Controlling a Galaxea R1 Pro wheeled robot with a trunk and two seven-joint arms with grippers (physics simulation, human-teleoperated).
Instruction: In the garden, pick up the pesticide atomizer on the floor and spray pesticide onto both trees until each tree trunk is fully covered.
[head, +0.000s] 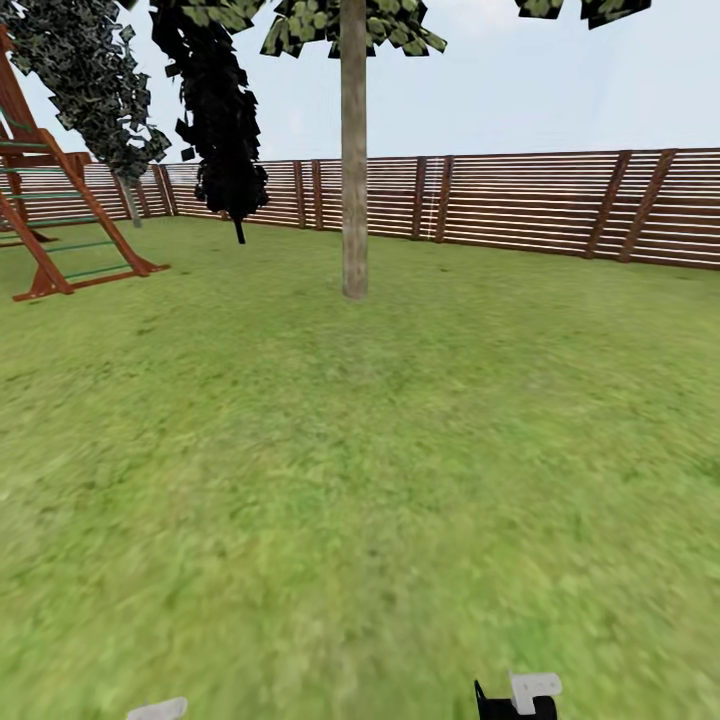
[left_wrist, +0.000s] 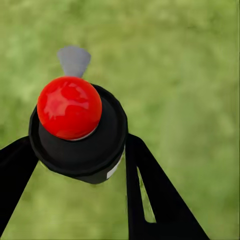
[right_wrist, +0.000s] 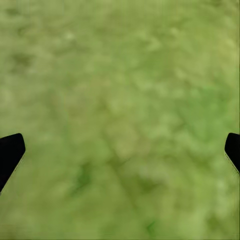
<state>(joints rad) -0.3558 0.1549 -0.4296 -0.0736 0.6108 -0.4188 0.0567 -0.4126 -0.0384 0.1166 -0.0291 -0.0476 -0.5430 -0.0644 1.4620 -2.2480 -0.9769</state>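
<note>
Head view: high, facing forward and down across the lawn (head: 300, 480) toward the fence (head: 540, 200), far. Left and right wrist views: close, facing down at grass. Shared: the lawn.

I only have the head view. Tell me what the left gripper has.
Observer: The left gripper is shut on the pesticide atomizer, a black body with a red ball top.
Operator: Give me the nozzle.
Observer: A grey nozzle sticks out beyond the red ball, over grass.
Operator: Now report the right gripper.
Observer: The right gripper is open, fingertips wide apart, with bare lawn between them.
</note>
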